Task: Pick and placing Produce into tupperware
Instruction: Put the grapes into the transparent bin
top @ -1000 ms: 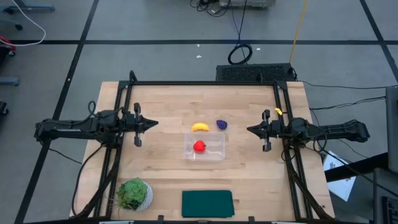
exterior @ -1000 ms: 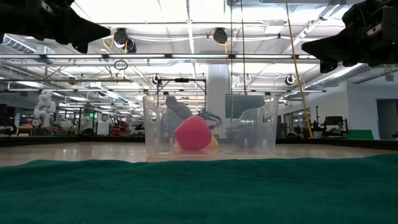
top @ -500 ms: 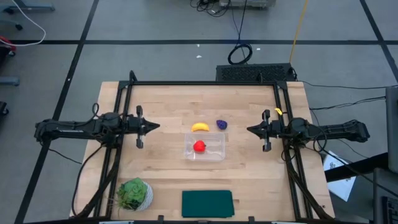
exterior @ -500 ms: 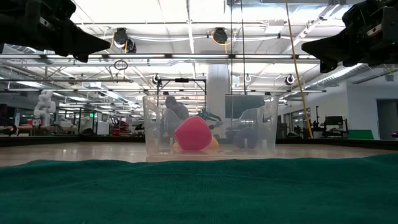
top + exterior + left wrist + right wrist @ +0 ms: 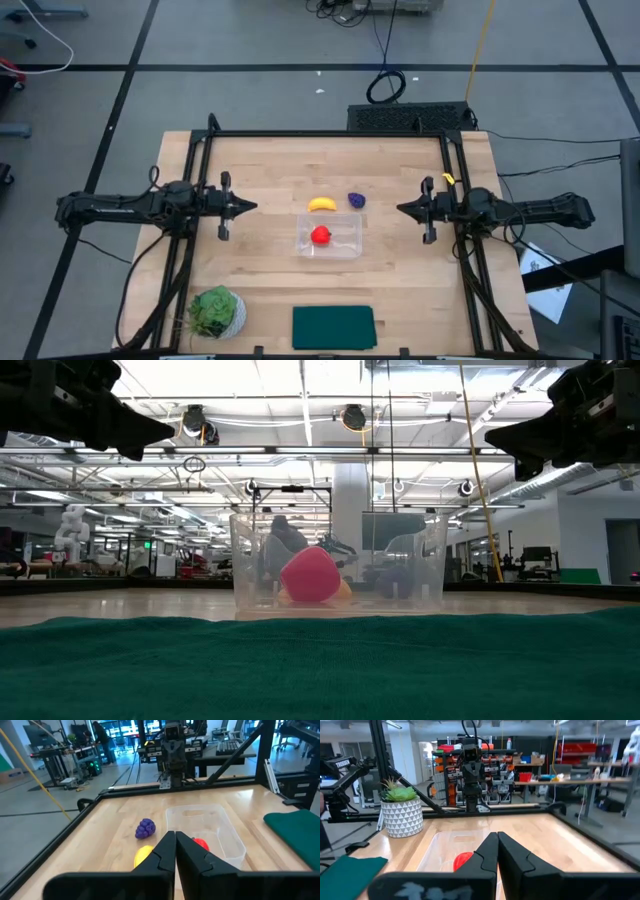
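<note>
On the wooden counter (image 5: 260,260) the clear tupperware (image 5: 331,236) sits near the middle, and the red fruit (image 5: 320,235) lies inside it, toward its left half in the high view. The yellow banana (image 5: 321,204) and the purple grape cluster (image 5: 356,200) lie on the bare wood just beyond the container's far edge, side by side and close together but not touching, the banana to the left of the grapes. Neither piece is in the container. The left gripper (image 5: 250,206) hangs above the counter to the left of the tupperware, well apart from it, pointing toward the centre; its jaws are closed on nothing, and its wrist view shows the two fingers (image 5: 165,851) pressed together. The right gripper (image 5: 402,209) hangs on the opposite side, also clear of the container and facing inward, with its jaws closed and empty, the fingers (image 5: 489,851) meeting at a thin seam. A potted green plant (image 5: 215,312) stands at the near left corner of the counter, and a dark green cloth (image 5: 333,327) lies flat at the near edge.
</note>
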